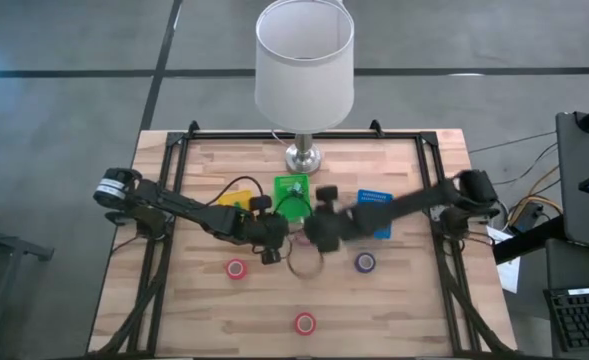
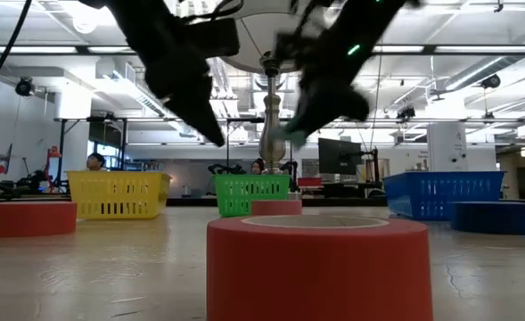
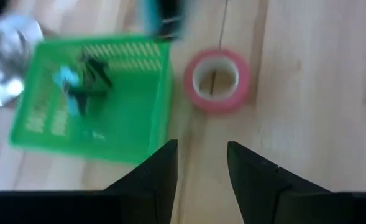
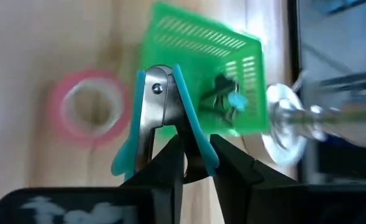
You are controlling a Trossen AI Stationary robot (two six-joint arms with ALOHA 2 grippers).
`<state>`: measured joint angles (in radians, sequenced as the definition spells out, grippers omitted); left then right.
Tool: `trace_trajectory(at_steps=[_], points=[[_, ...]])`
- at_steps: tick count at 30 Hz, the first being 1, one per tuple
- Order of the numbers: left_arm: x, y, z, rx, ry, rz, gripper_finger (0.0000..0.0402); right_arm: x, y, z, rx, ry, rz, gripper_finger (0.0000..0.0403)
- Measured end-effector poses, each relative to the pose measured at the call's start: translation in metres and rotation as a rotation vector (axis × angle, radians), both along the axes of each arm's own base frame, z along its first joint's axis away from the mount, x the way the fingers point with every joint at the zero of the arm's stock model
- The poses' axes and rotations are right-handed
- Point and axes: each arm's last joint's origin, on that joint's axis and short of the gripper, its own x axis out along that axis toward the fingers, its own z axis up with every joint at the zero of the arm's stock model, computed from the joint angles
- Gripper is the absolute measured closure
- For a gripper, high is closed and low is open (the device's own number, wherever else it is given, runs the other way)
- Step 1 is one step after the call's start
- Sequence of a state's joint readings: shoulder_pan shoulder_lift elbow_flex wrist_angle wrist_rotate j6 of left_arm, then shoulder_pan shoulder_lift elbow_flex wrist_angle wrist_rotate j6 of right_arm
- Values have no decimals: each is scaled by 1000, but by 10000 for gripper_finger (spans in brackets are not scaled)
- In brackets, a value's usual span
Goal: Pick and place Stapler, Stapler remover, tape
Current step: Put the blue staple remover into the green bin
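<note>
Staple remover (image 4: 161,118), teal handles and metal jaws, pinched between the right gripper's (image 4: 198,158) fingers and lifted off the table; in the low view it shows as a teal blur at that gripper's tip (image 2: 296,132), in the air in front of the lamp stem. Just ahead of the right gripper sits the green basket (image 4: 232,62), with a second small teal-and-dark item (image 4: 223,99) lying inside it; whether that is another remover I cannot tell. Beside the held remover, on the wood, a pink tape roll (image 4: 89,109) lies flat, just outside the basket wall. Left gripper (image 3: 201,168) hovers close by with fingers spread and nothing between them; the same pink roll (image 3: 217,79) lies just beyond its fingertips, the green basket (image 3: 133,124) off to one side of them. From above, both grippers meet near table centre, left (image 1: 270,232) and right (image 1: 319,228), in front of the lamp (image 1: 304,60). Further out: a pink roll (image 1: 236,268), a blue roll (image 1: 365,262), a red roll (image 1: 305,323), a yellow basket (image 1: 236,195) behind the left arm, a blue basket (image 1: 374,198) under the right arm.
</note>
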<state>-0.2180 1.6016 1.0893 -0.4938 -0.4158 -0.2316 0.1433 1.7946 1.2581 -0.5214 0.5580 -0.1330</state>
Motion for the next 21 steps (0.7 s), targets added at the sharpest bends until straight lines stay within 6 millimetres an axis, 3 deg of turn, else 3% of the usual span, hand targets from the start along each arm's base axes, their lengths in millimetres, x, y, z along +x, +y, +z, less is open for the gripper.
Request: trace_trajectory(at_steps=[3, 10, 21], points=[[-7, 0, -4, -49, 74, 23, 259, 15, -30, -12, 86, -14, 50, 338], [-15, 2, -8, -77, 148, 94, 259, 24, -61, -16, 70, -47, 70, 335], [-16, 2, -10, -75, 152, 91, 259, 27, -80, -16, 165, -117, 93, 273]])
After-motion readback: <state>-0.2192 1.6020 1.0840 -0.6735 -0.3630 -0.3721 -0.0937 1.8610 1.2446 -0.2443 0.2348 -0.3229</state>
